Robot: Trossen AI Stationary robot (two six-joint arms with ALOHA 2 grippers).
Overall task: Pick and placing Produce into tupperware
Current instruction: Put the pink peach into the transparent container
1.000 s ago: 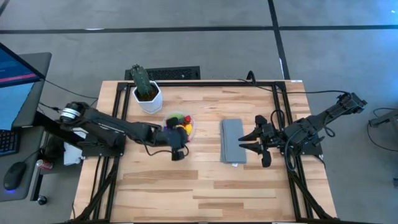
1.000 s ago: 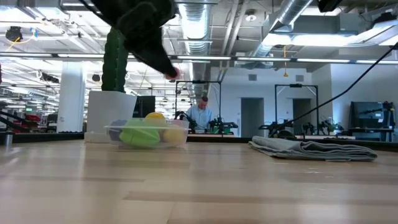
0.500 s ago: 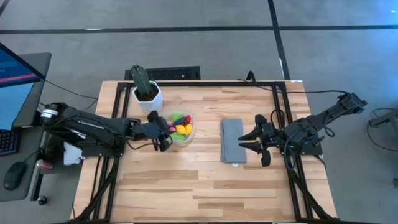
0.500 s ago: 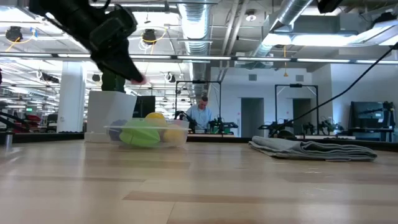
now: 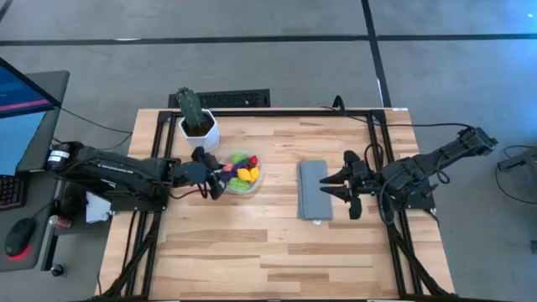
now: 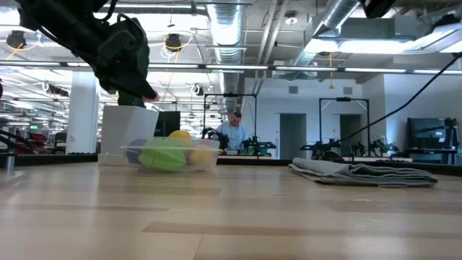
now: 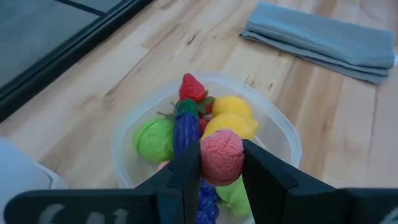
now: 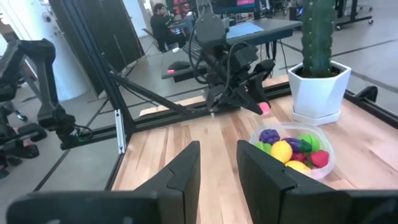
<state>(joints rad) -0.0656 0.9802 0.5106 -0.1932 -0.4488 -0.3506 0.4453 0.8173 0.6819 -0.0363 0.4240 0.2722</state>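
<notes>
High view: small round clear plastic tupperware bowl (image 5: 244, 171) on the light wooden slatted table (image 5: 268, 243), left of centre, just below-right of the green cactus in a white hexagonal pot (image 5: 197, 122). Holds tiny toy produce, red, yellow, green and purple (image 5: 243, 172). Left gripper (image 5: 220, 172) at the bowl's left rim, closed on a small pink piece. Flat grey folded cloth (image 5: 314, 190) right of the bowl, apart from it. Right gripper (image 5: 329, 186) over the cloth's right edge, fingers spread, nothing between them.

Low view: bowl (image 6: 170, 157) sits in front of the white pot (image 6: 128, 133), green and yellow pieces visible through the wall. Left gripper (image 6: 148, 92) above the bowl's left side, clear of the table, pink tip showing at the fingers. Cloth (image 6: 364, 173) lies crumpled low at right. Person (image 6: 232, 134) seated far back in the room.

Left wrist view: pink knobbly round toy fruit (image 7: 221, 157) pinched between the two dark fingers (image 7: 186, 168), directly above the bowl (image 7: 280, 134). Inside: red strawberry (image 7: 193, 88), yellow lemon-like pieces (image 7: 231, 116), green round piece (image 7: 155, 138), purple long piece (image 7: 185, 134). Cloth (image 7: 323, 40) beyond the bowl.

Right wrist view: own fingers (image 8: 181, 171) parted, empty. Bowl (image 8: 295, 150) ahead beside the cactus pot (image 8: 319, 87); left gripper (image 8: 261, 106) just above its far rim with the pink piece.
</notes>
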